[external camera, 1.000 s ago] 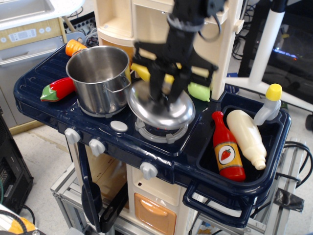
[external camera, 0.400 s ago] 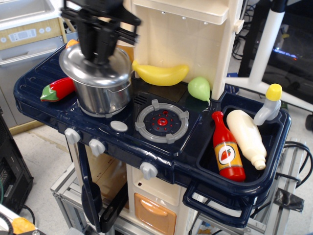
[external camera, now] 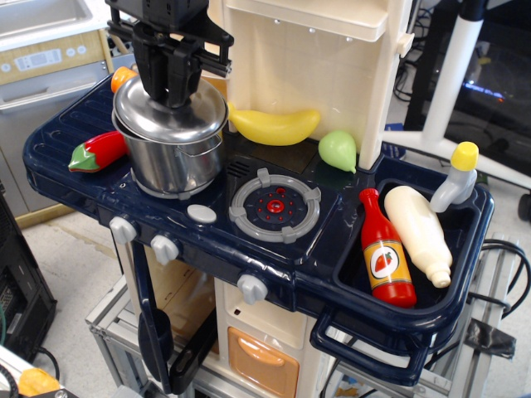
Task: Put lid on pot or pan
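The shiny steel lid (external camera: 189, 116) lies on top of the steel pot (external camera: 176, 162), covering its mouth, at the back left of the toy stove. My black gripper (external camera: 172, 93) stands straight above it. Its fingers (external camera: 158, 79) reach down onto the lid's middle and close around the knob, which they hide. The lid looks slightly tilted on the pot's rim.
A grey ringed burner (external camera: 275, 204) with a red centre lies to the right of the pot. A yellow banana (external camera: 274, 126) and a green pear (external camera: 337, 149) lie behind it. A red pepper (external camera: 98, 151) is left of the pot. The sink (external camera: 465, 274) holds a ketchup bottle (external camera: 386, 261) and a white bottle (external camera: 419, 234).
My gripper carried the lid from above the burner leftward to the pot. The lid went from tilted and offset to only slightly tilted on the pot's rim.
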Controlling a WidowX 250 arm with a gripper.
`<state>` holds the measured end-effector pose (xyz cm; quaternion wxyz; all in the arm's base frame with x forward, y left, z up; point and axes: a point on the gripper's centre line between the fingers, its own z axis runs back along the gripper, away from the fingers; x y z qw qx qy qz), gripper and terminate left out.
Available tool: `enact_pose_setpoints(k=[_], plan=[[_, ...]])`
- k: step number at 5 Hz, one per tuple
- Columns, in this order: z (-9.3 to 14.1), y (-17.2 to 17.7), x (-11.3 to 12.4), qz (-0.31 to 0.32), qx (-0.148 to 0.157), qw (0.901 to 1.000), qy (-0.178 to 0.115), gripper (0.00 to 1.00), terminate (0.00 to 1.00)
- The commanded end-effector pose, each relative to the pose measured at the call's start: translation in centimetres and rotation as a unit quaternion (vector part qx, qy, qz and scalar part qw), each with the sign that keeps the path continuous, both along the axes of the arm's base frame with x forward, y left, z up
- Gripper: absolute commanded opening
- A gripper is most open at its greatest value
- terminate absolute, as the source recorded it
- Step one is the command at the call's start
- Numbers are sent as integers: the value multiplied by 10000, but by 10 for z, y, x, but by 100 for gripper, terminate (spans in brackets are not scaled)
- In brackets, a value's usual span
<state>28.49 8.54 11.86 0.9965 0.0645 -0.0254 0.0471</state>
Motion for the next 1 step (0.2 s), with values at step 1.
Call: enact_pose_setpoints(k=[1], plan=[[13,29,17,-427,138,9985,-302,0,100]])
